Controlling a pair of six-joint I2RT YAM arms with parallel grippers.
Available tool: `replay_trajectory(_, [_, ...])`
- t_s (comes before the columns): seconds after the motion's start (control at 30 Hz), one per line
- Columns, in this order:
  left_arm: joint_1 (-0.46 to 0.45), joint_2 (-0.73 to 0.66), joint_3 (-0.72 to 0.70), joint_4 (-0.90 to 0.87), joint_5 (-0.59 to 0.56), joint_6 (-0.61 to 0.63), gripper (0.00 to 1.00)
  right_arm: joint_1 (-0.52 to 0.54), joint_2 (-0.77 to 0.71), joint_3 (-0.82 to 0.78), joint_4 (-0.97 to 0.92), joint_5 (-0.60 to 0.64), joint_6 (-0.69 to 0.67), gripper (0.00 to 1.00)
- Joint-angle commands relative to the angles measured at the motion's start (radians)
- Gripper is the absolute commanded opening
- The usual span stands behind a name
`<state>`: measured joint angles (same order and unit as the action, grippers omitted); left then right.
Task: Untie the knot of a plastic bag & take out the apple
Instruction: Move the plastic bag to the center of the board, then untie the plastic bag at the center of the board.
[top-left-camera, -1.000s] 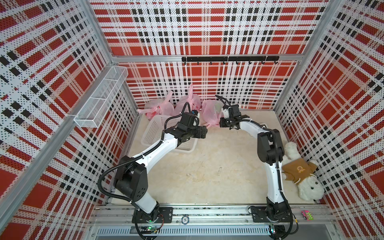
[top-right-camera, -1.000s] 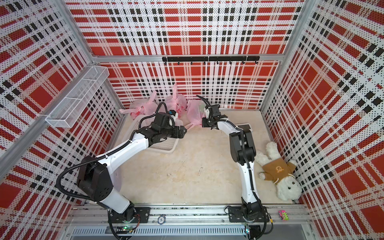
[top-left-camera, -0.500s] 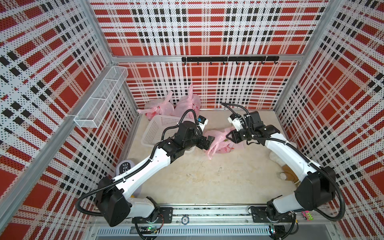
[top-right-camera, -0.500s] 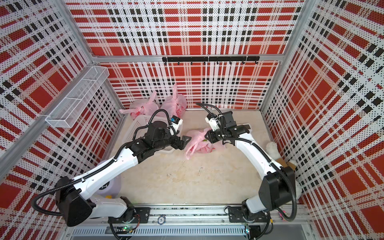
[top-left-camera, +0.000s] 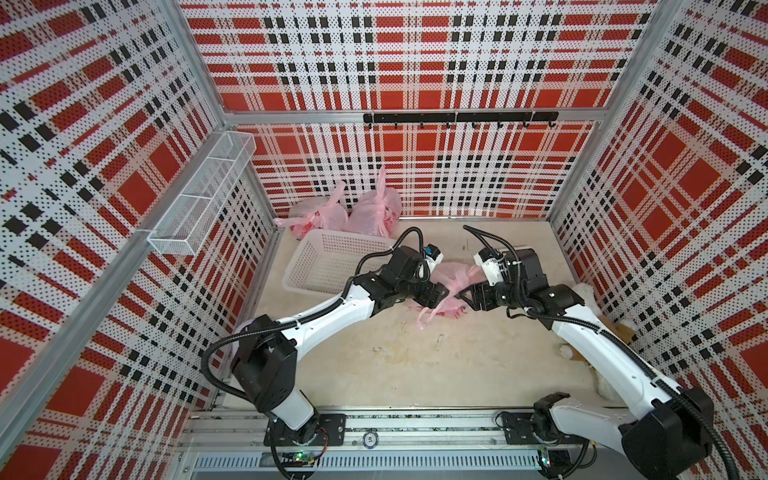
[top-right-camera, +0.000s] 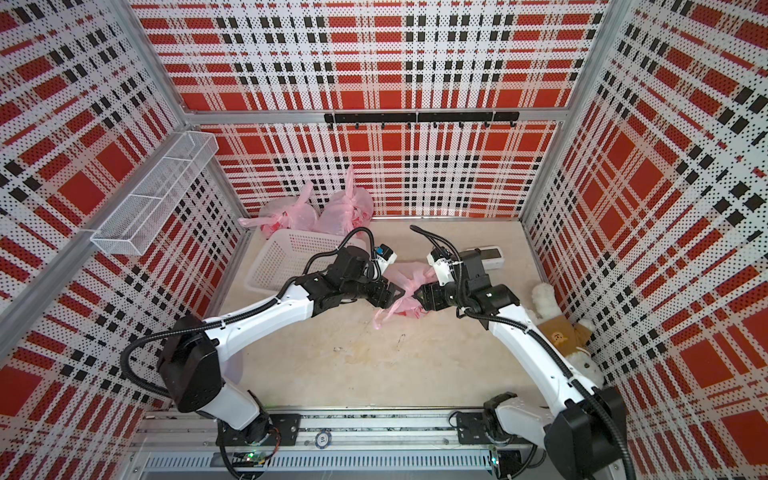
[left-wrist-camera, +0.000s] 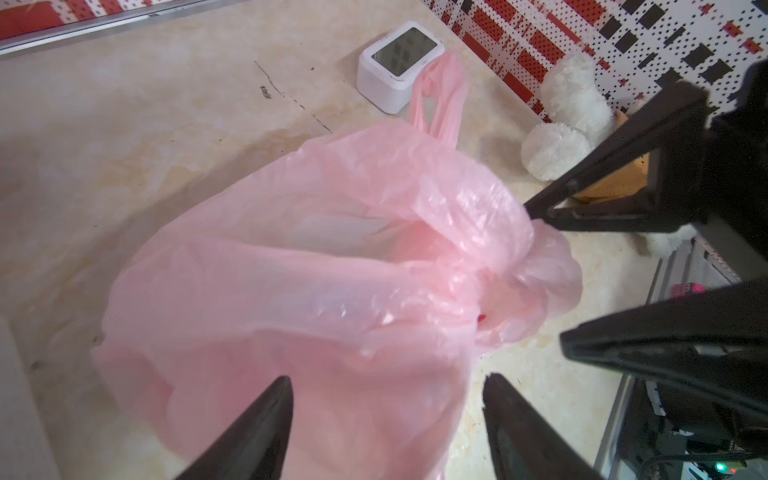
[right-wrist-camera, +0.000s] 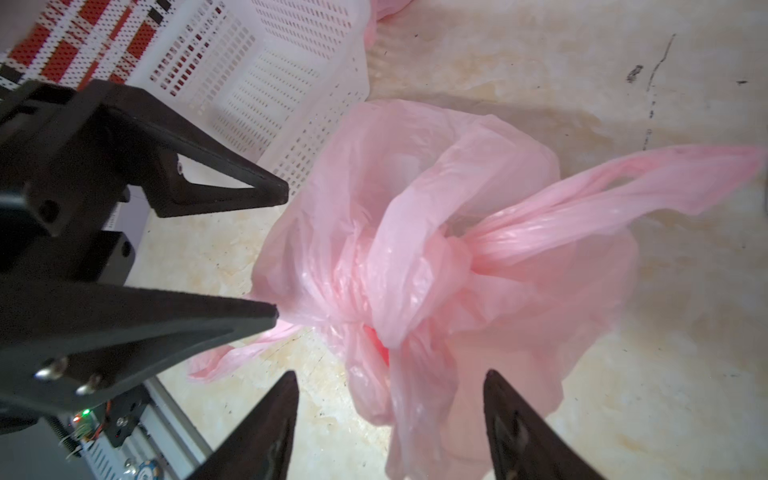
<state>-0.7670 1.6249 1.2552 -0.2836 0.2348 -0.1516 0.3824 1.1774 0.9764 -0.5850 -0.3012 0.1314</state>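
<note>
A pink plastic bag (top-left-camera: 453, 272) (top-right-camera: 409, 276) lies mid-table, its knot (right-wrist-camera: 451, 251) still tied and one handle loop (right-wrist-camera: 623, 183) sticking out. The apple is hidden inside; only a red patch (right-wrist-camera: 379, 347) shows through the film. My left gripper (top-left-camera: 439, 296) (left-wrist-camera: 388, 379) is open, its fingers straddling the bag's loose plastic (left-wrist-camera: 332, 270) without pinching it. Facing it from the other side, my right gripper (top-left-camera: 466, 296) (right-wrist-camera: 390, 374) is open too, with a hanging fold of the bag between its fingers. Their tips nearly meet at the bag.
A white slotted basket (top-left-camera: 332, 262) sits just left of the bag, with two more tied pink bags (top-left-camera: 376, 208) behind it at the back wall. A white device with a screen (top-right-camera: 486, 257) and a plush toy (top-right-camera: 557, 328) lie to the right. A wire shelf (top-left-camera: 199, 199) hangs on the left wall.
My right gripper pulled the bag from the back wall to mid-table and then opened, letting it go. My left arm swung right to meet the bag, its jaws narrowing slightly.
</note>
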Motion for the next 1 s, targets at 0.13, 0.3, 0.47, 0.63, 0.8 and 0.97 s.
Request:
replay_trajectory(0.13, [-0.046, 0.111, 0.113, 0.016, 0.045, -0.020, 0.56, 0.015, 0.023, -0.085, 0.097, 0.078, 0.014, 0.46])
replay_trajectory(0.3, [-0.057, 0.108, 0.136, -0.017, 0.070, -0.028, 0.27, 0.014, 0.021, -0.083, 0.127, 0.125, 0.013, 0.06])
replay_trajectory(0.47, [-0.058, 0.032, 0.133, -0.064, 0.067, -0.025, 0.02, 0.015, 0.001, -0.007, 0.125, 0.172, -0.033, 0.00])
replay_trajectory(0.63, [-0.055, -0.082, 0.122, -0.129, 0.023, -0.022, 0.00, 0.014, 0.011, 0.122, 0.088, 0.216, -0.099, 0.00])
replay_trajectory(0.8, [-0.033, -0.211, 0.012, -0.129, 0.000, -0.074, 0.00, -0.033, 0.034, 0.154, 0.148, 0.174, -0.081, 0.00])
replay_trajectory(0.97, [0.033, -0.272, -0.269, 0.038, 0.027, -0.219, 0.00, -0.145, 0.097, 0.004, 0.334, 0.006, 0.111, 0.00])
